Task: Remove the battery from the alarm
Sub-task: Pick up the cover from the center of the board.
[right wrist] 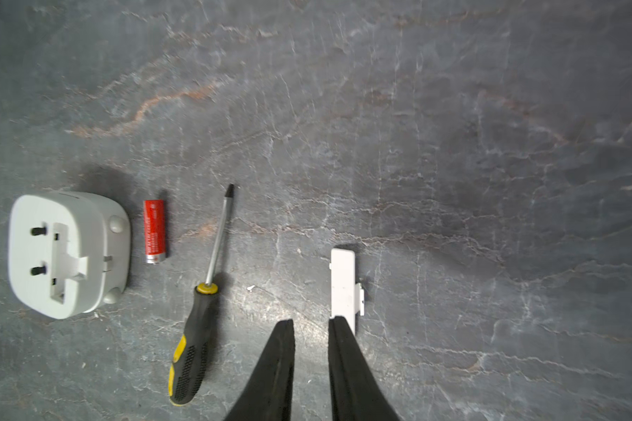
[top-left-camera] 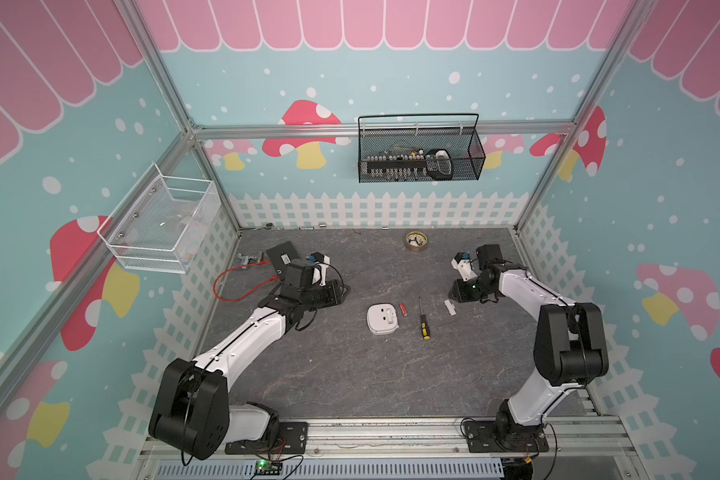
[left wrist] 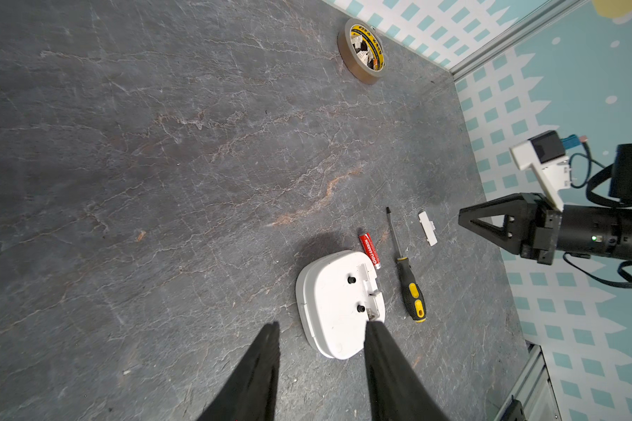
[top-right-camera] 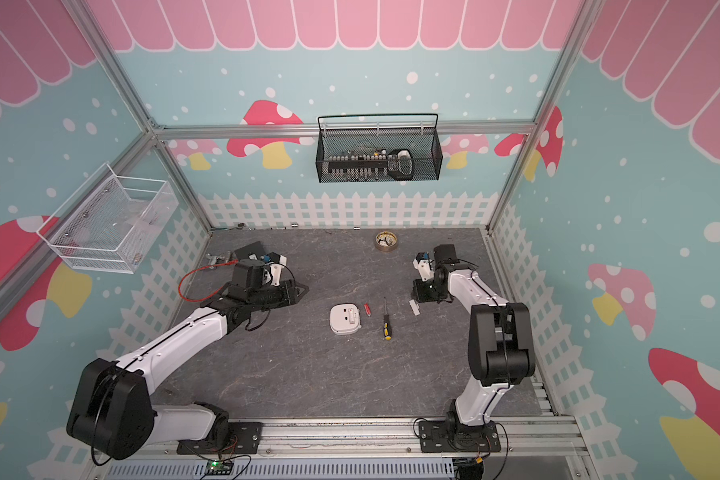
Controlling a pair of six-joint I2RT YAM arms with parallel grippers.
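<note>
Back-up near mid-table (top-left-camera: 333, 374), the alarm (top-left-camera: 382, 319) is taken as reference. The battery (top-left-camera: 403, 308) is laid just right of the alarm, with a gap between them. The screwdriver (top-left-camera: 423, 322) is laid right of the battery, tip pointed rearward. The cover piece (top-left-camera: 450, 308) is set further right, past the screwdriver. Well behind the alarm and slightly right, near the rear table edge, the tape roll (top-left-camera: 416, 241) is placed. The left end effector (left wrist: 322, 325) is positioned left-rear of the alarm, and the right end effector (right wrist: 311, 320) right-rear, just beside the cover piece.
</note>
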